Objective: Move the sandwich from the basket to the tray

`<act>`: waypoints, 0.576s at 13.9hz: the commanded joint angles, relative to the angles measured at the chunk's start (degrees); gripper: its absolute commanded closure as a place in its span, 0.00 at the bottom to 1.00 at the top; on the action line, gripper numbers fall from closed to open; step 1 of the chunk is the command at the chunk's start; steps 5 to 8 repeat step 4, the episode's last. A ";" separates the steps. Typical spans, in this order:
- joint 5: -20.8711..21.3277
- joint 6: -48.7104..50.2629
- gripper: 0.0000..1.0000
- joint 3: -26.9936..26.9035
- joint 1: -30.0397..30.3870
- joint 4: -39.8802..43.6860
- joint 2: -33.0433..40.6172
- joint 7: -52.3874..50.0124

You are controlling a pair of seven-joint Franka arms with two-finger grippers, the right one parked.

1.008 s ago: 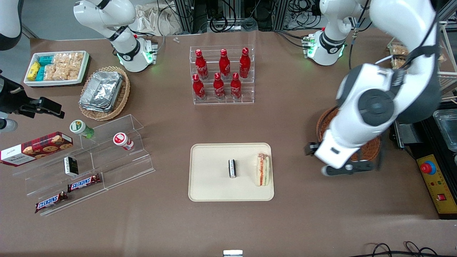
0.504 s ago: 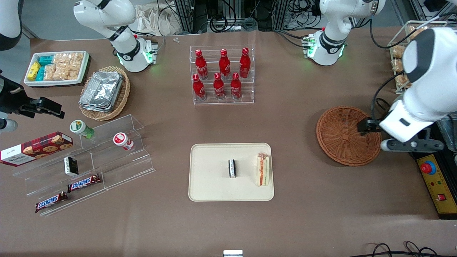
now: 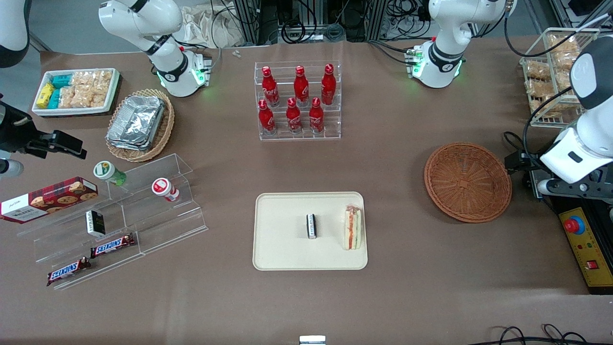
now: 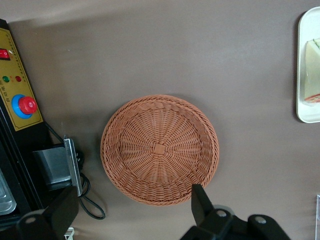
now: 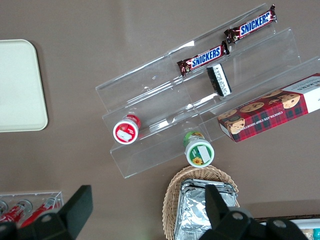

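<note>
The sandwich [image 3: 352,227] lies on the cream tray [image 3: 282,249], by the tray edge nearest the basket; the left wrist view shows part of the sandwich [image 4: 315,70] and of the tray [image 4: 307,112]. The reddish-brown basket [image 3: 468,182] is empty, as the left wrist view [image 4: 159,149] also shows. My left gripper [image 3: 570,188] hangs above the table edge beside the basket, toward the working arm's end. It is open and empty [image 4: 132,207], with its fingers [image 4: 200,200] wide apart.
A small black-and-white packet [image 3: 312,225] lies mid-tray. A rack of red bottles [image 3: 299,100] stands farther from the camera. A yellow control box with a red button [image 3: 580,244] and a wire rack of snacks [image 3: 550,72] sit near my gripper.
My left arm has swung from over the basket toward the working arm's end of the table, uncovering the empty basket. The sandwich has stayed on the tray.
</note>
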State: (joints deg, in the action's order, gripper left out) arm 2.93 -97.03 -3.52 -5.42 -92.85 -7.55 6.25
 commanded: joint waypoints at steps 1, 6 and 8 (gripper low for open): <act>-0.65 -0.26 0.00 -0.35 -0.29 1.25 -0.09 4.80; -0.65 0.26 0.00 -0.53 -0.20 1.35 -0.10 4.38; -0.65 0.26 0.00 -0.53 -0.20 1.35 -0.10 4.38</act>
